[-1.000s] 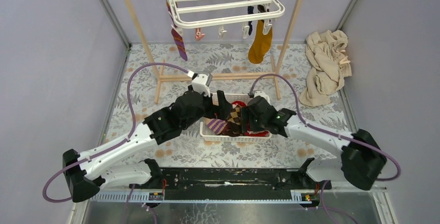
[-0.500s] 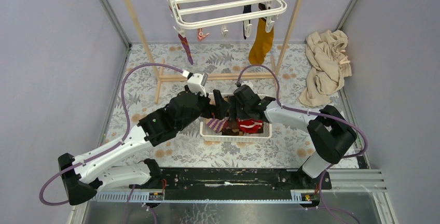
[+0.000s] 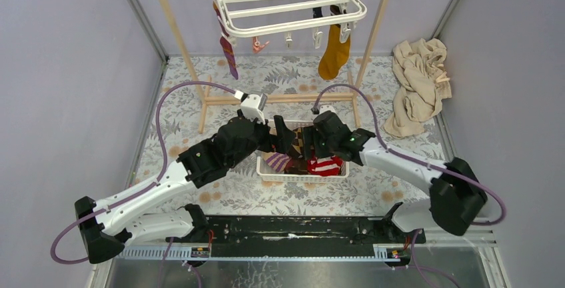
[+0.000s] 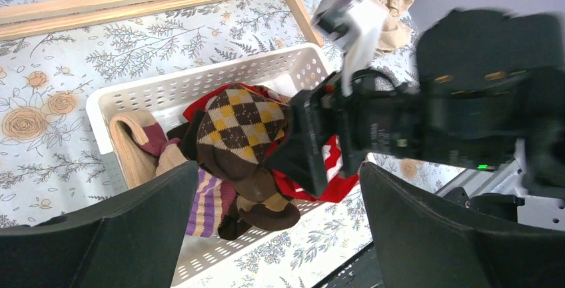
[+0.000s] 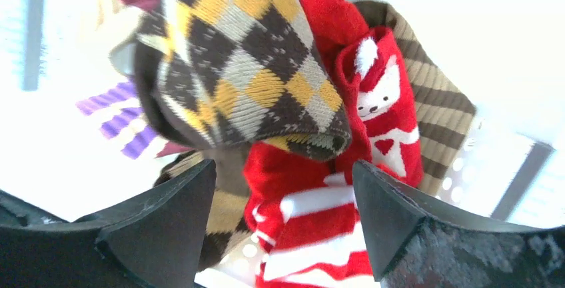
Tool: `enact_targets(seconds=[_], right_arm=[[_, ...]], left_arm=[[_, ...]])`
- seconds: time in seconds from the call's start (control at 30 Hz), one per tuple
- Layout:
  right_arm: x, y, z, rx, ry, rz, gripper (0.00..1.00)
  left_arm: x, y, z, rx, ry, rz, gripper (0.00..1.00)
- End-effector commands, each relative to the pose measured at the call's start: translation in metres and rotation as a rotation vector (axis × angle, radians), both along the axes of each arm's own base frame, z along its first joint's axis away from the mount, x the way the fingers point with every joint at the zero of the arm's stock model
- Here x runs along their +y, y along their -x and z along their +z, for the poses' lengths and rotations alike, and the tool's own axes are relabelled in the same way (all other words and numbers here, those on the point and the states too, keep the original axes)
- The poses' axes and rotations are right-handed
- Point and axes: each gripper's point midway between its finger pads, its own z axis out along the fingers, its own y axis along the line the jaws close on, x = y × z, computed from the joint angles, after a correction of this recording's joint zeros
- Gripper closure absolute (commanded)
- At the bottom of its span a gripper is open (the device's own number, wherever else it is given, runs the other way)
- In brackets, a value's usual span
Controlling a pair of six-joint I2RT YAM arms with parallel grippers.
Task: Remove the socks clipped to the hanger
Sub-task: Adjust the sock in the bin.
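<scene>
The white hanger (image 3: 288,0) hangs at the top of the top view. A purple-striped sock (image 3: 228,52), a mustard sock (image 3: 333,55), a navy sock (image 3: 319,12) and a small pink one (image 3: 256,46) hang from its clips. Both grippers are over the white basket (image 3: 300,179). My left gripper (image 3: 282,135) is open and empty (image 4: 280,235). My right gripper (image 3: 308,143) is open and empty (image 5: 283,195), just above a brown argyle sock (image 5: 246,75) and a red-white striped sock (image 5: 326,235). The argyle sock also shows in the left wrist view (image 4: 243,125).
The basket (image 4: 200,88) holds several loose socks, among them tan and purple-striped ones. A wooden pole frame (image 3: 178,41) carries the hanger, and its base bar (image 3: 280,98) lies behind the basket. A beige cloth (image 3: 420,85) is heaped at the back right.
My right arm swung in toward the left, then back out to the right, its gripper staying over the basket. The hanger and its socks swayed slightly. The left arm barely moved.
</scene>
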Motion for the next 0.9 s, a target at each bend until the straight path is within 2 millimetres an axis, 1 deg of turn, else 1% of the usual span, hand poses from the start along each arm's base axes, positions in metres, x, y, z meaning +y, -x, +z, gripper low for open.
enact_targets(seconds=[0.0, 0.03, 0.1, 0.17, 0.23, 0.33, 0.47, 0.53, 0.6, 0.67, 0.73, 0.77, 0.83, 0.87], right_arm=[[-0.001, -0.004, 0.067, -0.099, -0.032, 0.048, 0.18], [-0.001, -0.006, 0.076, -0.112, -0.04, 0.05, 0.18], [0.004, -0.008, 0.089, -0.134, -0.064, 0.06, 0.18], [0.007, -0.011, 0.09, -0.143, -0.075, 0.063, 0.18], [0.014, -0.014, 0.084, -0.141, -0.087, 0.075, 0.18], [0.026, -0.017, 0.067, -0.121, -0.106, 0.094, 0.18], [0.036, -0.016, 0.027, -0.057, -0.104, 0.111, 0.18], [0.035, -0.013, 0.001, -0.016, -0.084, 0.11, 0.19], [0.036, -0.005, -0.019, 0.027, -0.085, 0.116, 0.2], [0.03, 0.003, -0.034, 0.061, -0.075, 0.113, 0.2], [0.026, 0.008, -0.034, 0.061, -0.077, 0.112, 0.2], [0.024, 0.009, -0.03, 0.055, -0.08, 0.111, 0.2], [0.023, 0.01, -0.014, 0.024, -0.095, 0.126, 0.2], [0.024, 0.01, -0.003, 0.003, -0.11, 0.136, 0.2]], left_arm=[[0.001, -0.001, 0.011, -0.013, 0.021, 0.006, 0.02], [0.001, -0.001, 0.012, -0.014, 0.021, 0.007, 0.02], [0.0, -0.002, 0.013, -0.016, 0.02, 0.007, 0.02], [-0.001, -0.002, 0.013, -0.015, 0.02, 0.006, 0.02], [-0.001, -0.003, 0.013, -0.014, 0.019, 0.007, 0.01], [-0.002, -0.003, 0.012, -0.011, 0.018, 0.007, 0.01], [-0.001, -0.002, 0.012, -0.007, 0.023, 0.009, 0.01], [-0.002, -0.001, 0.011, -0.003, 0.021, 0.005, 0.01], [-0.002, -0.001, 0.011, -0.003, 0.023, 0.005, 0.01], [-0.001, -0.001, 0.011, -0.002, 0.024, 0.005, 0.01], [-0.001, -0.001, 0.011, -0.002, 0.024, 0.005, 0.01], [-0.001, -0.001, 0.011, -0.002, 0.024, 0.005, 0.01], [-0.002, -0.001, 0.011, -0.001, 0.023, 0.003, 0.01], [-0.002, -0.001, 0.01, 0.001, 0.022, 0.004, 0.01]])
